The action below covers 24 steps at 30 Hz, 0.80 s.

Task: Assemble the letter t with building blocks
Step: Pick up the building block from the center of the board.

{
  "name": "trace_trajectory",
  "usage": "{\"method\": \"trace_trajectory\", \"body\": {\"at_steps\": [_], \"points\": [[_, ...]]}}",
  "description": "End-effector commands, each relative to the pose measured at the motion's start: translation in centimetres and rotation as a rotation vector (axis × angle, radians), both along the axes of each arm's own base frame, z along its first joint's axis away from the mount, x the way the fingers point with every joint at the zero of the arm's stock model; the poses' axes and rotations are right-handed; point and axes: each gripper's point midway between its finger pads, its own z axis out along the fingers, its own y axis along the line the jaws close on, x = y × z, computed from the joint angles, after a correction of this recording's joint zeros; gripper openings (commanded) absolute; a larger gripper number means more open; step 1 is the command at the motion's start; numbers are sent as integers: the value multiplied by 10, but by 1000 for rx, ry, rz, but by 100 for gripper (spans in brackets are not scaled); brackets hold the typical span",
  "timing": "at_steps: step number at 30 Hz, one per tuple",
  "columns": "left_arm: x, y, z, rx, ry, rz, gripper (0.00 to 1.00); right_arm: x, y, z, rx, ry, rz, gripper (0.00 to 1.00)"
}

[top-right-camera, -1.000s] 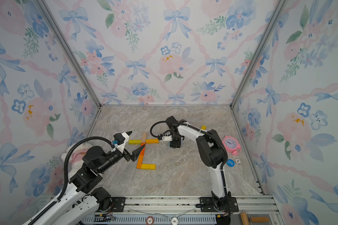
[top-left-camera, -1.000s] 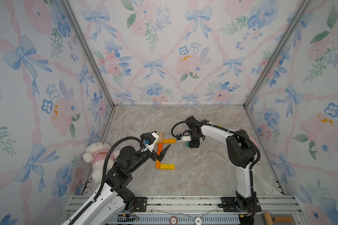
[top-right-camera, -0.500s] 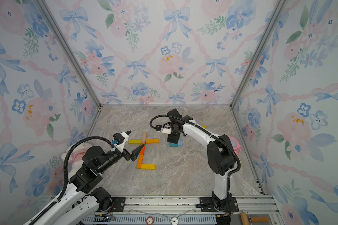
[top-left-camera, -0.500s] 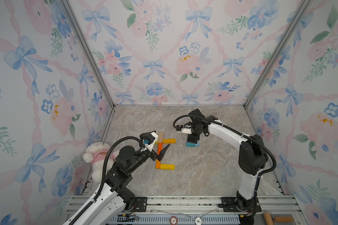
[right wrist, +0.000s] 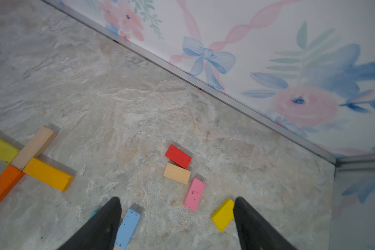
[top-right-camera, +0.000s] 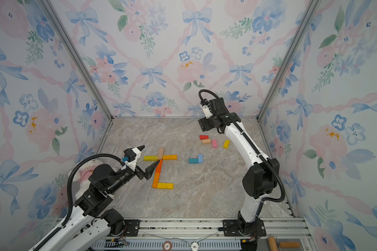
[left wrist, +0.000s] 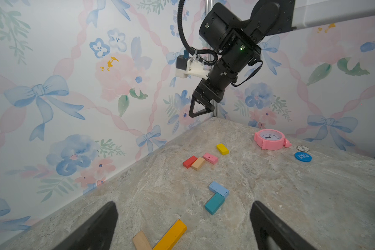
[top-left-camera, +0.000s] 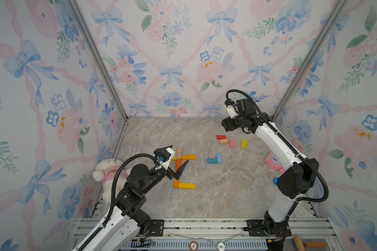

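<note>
Left gripper (top-right-camera: 151, 154): jaws stood wide apart and empty, close by the letter's crossing, left of centre in both top views.
Right gripper (right wrist: 177, 202): jaws apart, holding nothing, raised high over the loose blocks.
Letter: tan block (top-right-camera: 160, 152) on top, yellow bar (top-right-camera: 150, 158) and amber bar (top-right-camera: 169, 157) as arms, orange stem (top-right-camera: 156, 179), yellow foot (top-right-camera: 165, 185), all lying flat and touching.
Loose blocks: red block (top-right-camera: 203, 137) touching peach block (top-right-camera: 206, 141), with pink block (top-right-camera: 214, 143) and small yellow block (top-right-camera: 226, 144) near.
Pair: teal block (top-right-camera: 193, 160) and blue block (top-right-camera: 200, 158) formed an L.

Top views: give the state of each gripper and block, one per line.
Left gripper: open, empty
Right gripper: open, empty
Long yellow, tan and orange wooden blocks: flat, joined as a t
Short teal block: flat, touching the blue block
Short red block: flat, touching the peach block
Pink block: flat, alone
Short yellow block: flat, alone
</note>
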Motion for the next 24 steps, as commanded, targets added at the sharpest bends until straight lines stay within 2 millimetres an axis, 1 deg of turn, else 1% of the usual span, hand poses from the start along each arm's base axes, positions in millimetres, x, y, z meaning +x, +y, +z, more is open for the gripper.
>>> {"method": "trace_trajectory", "body": {"at_steps": [1, 4, 8, 13, 17, 19, 24], "points": [[0, 5, 7, -31, -21, 21, 98, -11, -35, -33, 21, 157, -246, 84], [0, 4, 5, -28, -16, 18, 98, -7, -55, -51, 23, 209, -324, 83], [1, 4, 5, -26, -13, 20, 98, -1, -69, -79, 30, 298, -381, 81], [3, 6, 4, -26, -13, 36, 98, 11, -73, -115, 0, 381, -395, 78], [4, 6, 3, -24, -9, 36, 98, 19, -70, -140, 9, 433, -397, 76], [4, 6, 3, -21, -9, 36, 98, 24, -68, -150, 13, 455, -393, 72], [3, 7, 4, -24, -18, 41, 98, 35, -67, -169, 0, 480, -397, 70]]}}
